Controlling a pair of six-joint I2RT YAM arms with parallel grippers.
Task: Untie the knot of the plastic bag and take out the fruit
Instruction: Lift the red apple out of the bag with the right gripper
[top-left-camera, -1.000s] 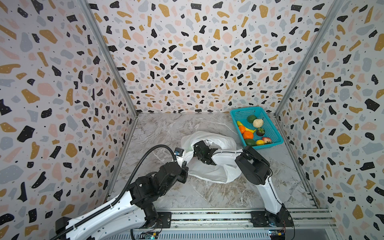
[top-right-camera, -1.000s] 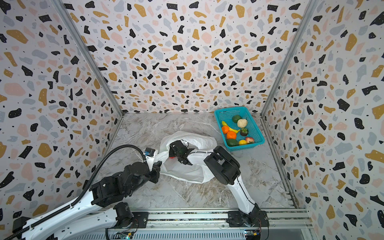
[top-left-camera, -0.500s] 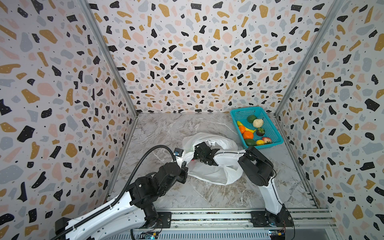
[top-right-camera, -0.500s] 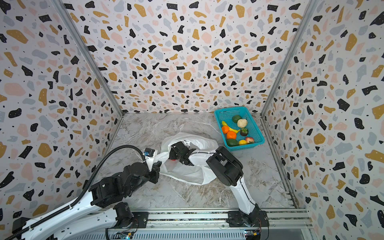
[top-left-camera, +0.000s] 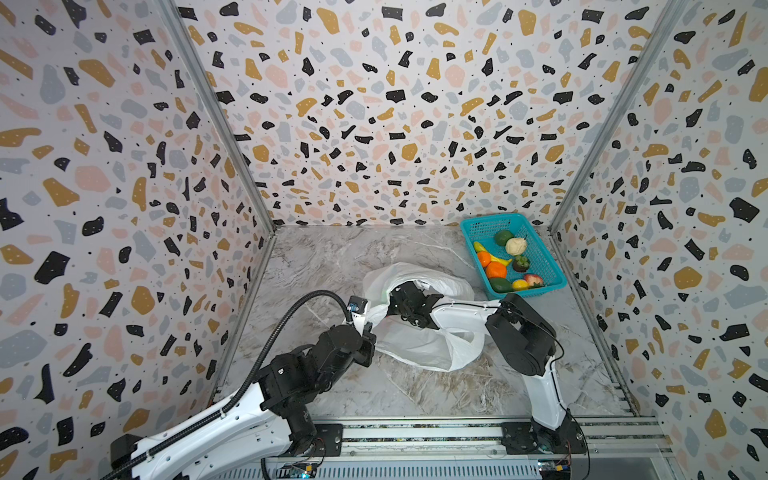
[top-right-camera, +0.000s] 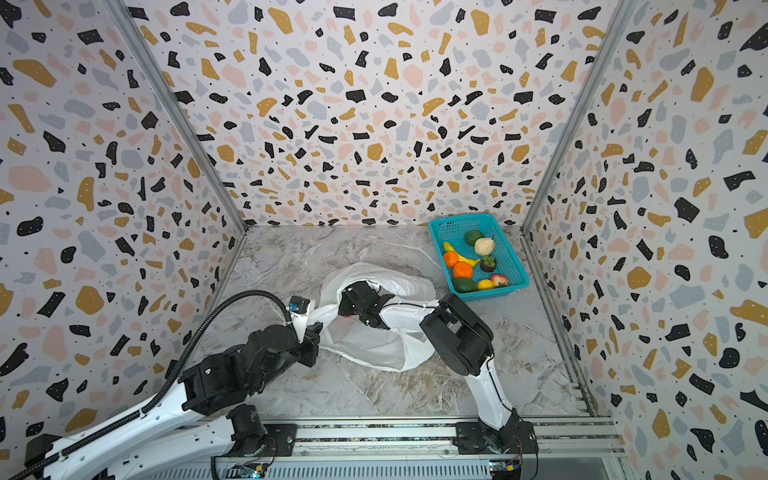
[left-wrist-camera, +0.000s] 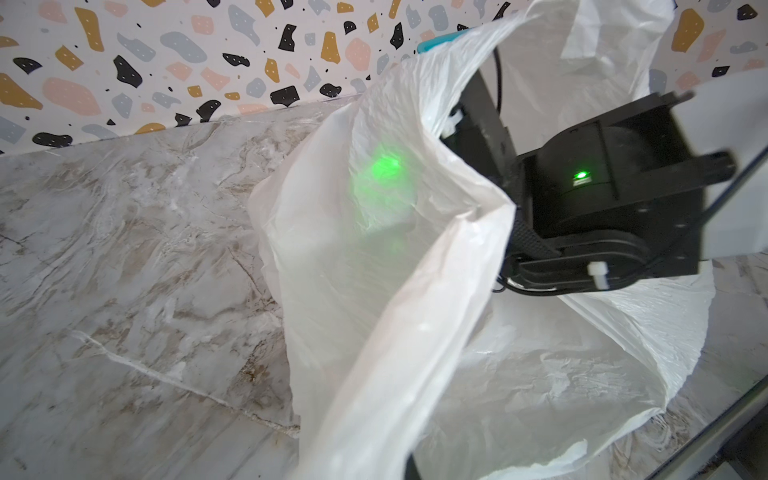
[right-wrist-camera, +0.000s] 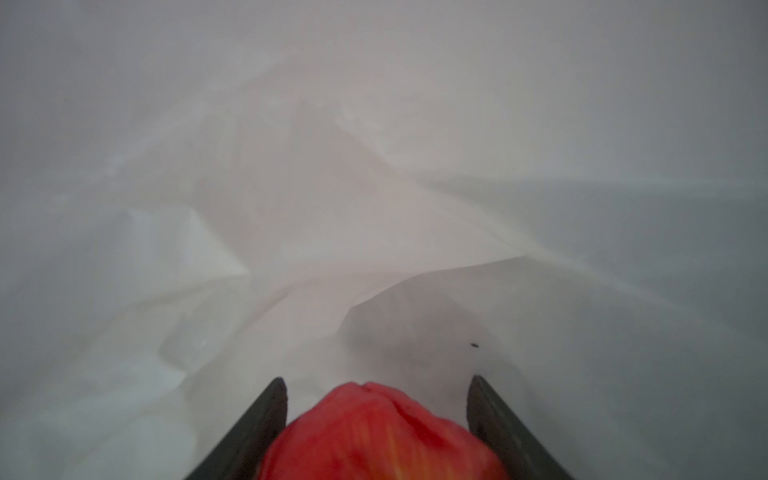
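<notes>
- Plastic bag (top-left-camera: 419, 345) lay crumpled mid-desk (top-left-camera: 332, 257), mouth gaping.
- Red fruit (right-wrist-camera: 374, 436) sat inside the bag, pinched between the fingers of the right end effector (right-wrist-camera: 377, 384), which reached in through the mouth.
- Left end effector (top-left-camera: 368, 328) was clamped tight on the bag's edge.
- Teal basket (top-left-camera: 490, 218) stood near the back right corner, holding other fruit.

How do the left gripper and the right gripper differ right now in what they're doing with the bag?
The left gripper is shut, pinching the plastic bag at its edge from outside, while the right gripper reaches inside the bag's mouth. The left gripper holds only plastic. The right gripper's jaws stand apart on either side of a red fruit, and they grip it. Both work on the same bag.
</notes>
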